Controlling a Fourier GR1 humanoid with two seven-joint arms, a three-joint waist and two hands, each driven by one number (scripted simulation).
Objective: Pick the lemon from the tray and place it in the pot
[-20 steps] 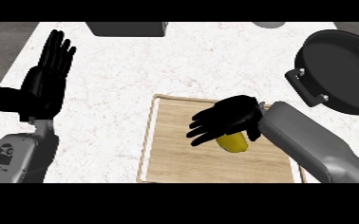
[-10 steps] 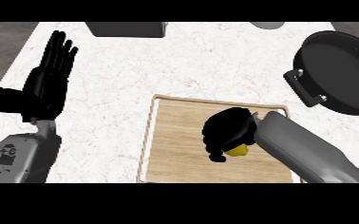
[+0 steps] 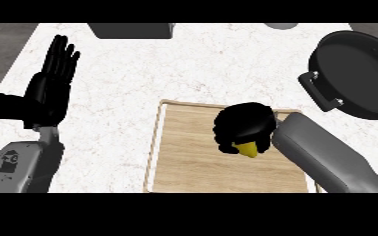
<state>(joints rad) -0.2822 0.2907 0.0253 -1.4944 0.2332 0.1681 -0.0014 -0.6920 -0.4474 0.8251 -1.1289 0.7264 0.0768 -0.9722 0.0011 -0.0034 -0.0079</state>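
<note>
Right robot hand [image 3: 244, 125] curled over yellow lemon [image 3: 247, 149].

Place: a kitchen.
Counter [image 3: 184, 65]: white marbled stone top with faint veins, filling most of the view.
Cookware: a black pot [image 3: 354, 72] with a side handle stands at the far right.
Board: a pale wooden tray [image 3: 192, 155] with a raised rim lies near the middle.
Food: a yellow lemon [image 3: 248, 149] is over the tray.
Far edge: a grey boxy object [image 3: 131, 30], cut off by the view's edge.
</note>
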